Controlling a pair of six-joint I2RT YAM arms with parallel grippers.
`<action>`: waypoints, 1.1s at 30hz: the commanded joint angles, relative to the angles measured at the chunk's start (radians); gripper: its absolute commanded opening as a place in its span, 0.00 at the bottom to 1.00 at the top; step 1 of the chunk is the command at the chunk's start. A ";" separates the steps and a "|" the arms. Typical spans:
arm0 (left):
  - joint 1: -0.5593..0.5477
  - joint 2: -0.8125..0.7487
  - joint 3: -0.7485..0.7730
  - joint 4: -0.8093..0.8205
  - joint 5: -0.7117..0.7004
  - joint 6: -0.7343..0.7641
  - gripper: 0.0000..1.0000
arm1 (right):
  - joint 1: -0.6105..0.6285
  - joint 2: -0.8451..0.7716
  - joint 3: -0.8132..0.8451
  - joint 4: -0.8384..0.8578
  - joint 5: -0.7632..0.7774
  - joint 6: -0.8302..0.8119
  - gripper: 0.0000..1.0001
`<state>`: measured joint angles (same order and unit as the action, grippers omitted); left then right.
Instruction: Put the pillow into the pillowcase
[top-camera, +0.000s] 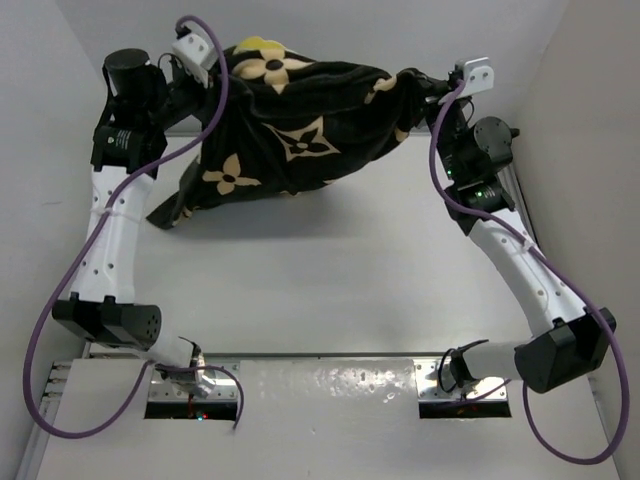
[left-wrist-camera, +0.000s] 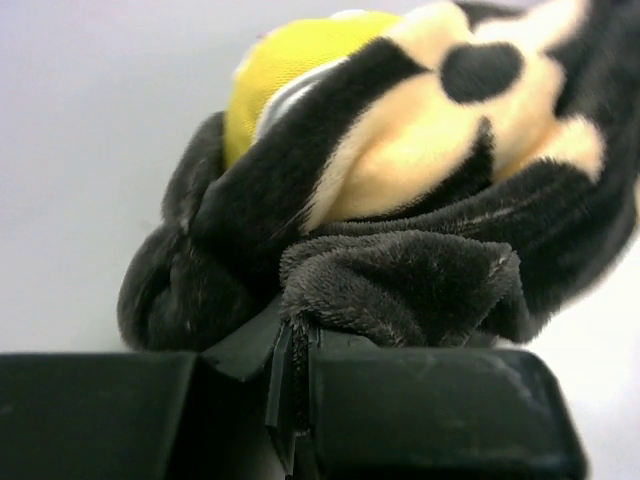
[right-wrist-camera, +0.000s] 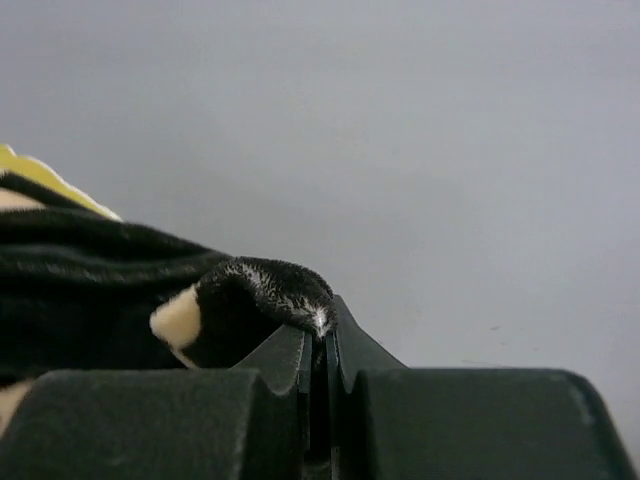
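Between the two arms, open white table spreads from the near edge to the middle. Farther back, the black plush pillowcase with tan flower motifs hangs stretched between the arms, its lower left corner drooping toward the table. The left jaws and right jaws each pinch tight on a top-edge fold. The yellow-piped pillow peeks out beside the left jaws.

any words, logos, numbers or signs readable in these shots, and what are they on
No readable text in any view.
pillowcase: only tan flower and star motifs, no letters.
pillow: only a yellow edge shows, with no tag or label in sight.
left arm and right arm: no legible brand, number or sticker.
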<state>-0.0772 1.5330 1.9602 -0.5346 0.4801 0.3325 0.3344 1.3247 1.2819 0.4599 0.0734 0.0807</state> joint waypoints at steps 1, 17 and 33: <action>0.004 -0.063 -0.108 -0.016 0.218 0.144 0.00 | -0.018 -0.050 0.060 0.077 -0.126 0.114 0.00; -0.022 -0.197 -0.414 0.101 0.368 0.002 0.48 | 0.230 0.155 0.347 -0.044 -0.123 0.152 0.00; -0.022 -0.269 -0.461 0.148 -0.034 0.256 0.74 | 0.210 0.278 0.513 -0.135 -0.123 0.194 0.00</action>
<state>-0.0902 1.3151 1.5028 -0.4442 0.4980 0.4168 0.5518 1.6005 1.7473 0.2817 -0.0170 0.2420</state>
